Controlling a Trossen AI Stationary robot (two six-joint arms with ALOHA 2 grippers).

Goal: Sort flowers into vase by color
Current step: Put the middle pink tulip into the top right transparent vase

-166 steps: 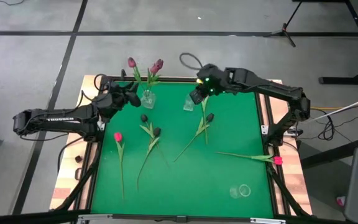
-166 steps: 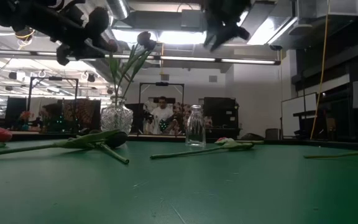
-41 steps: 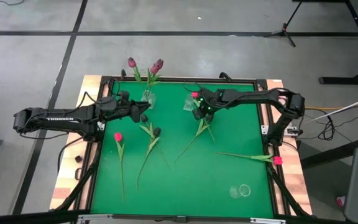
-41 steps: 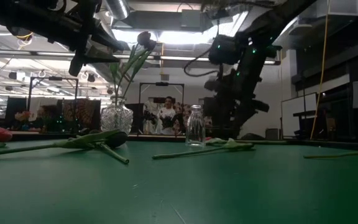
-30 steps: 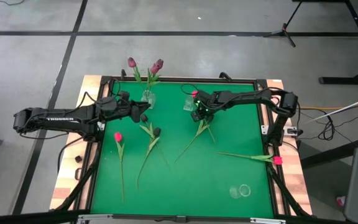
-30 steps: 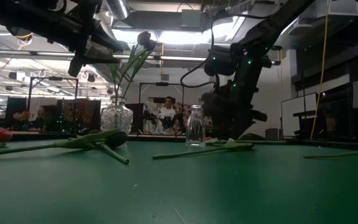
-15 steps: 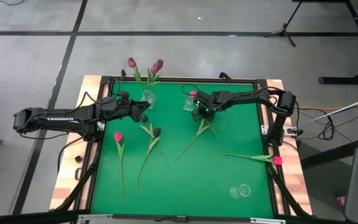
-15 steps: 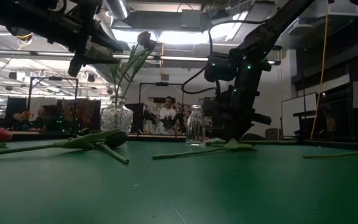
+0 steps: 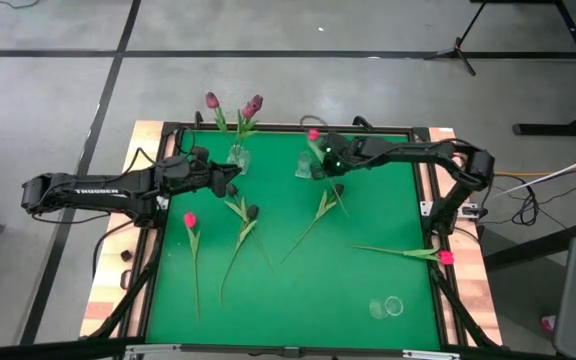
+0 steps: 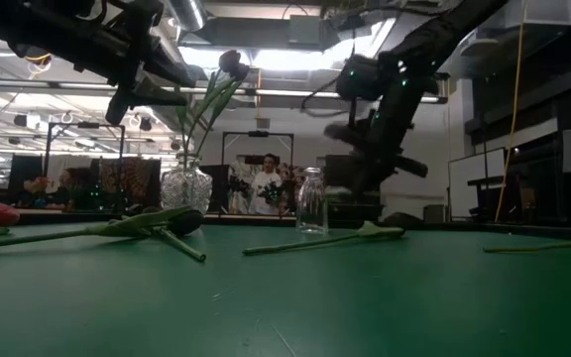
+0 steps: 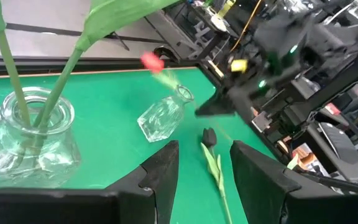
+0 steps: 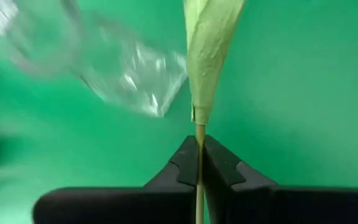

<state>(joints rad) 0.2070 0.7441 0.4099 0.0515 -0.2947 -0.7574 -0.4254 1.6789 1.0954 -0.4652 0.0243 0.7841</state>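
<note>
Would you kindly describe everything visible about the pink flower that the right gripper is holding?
The pink flower has a small bright pink bud on a thin pale green stem with a long folded leaf. The right gripper is shut on the stem below that leaf, holding it off the green table. Its bud sits beside the small clear bottle near the far edge; whether they touch is unclear.

Motion-blurred in the left wrist view: pink flower (image 11: 152,61) and right arm. Blurred in the right wrist view: glass bottle (image 12: 126,71). Cut off above: leaf (image 12: 209,43).
</note>
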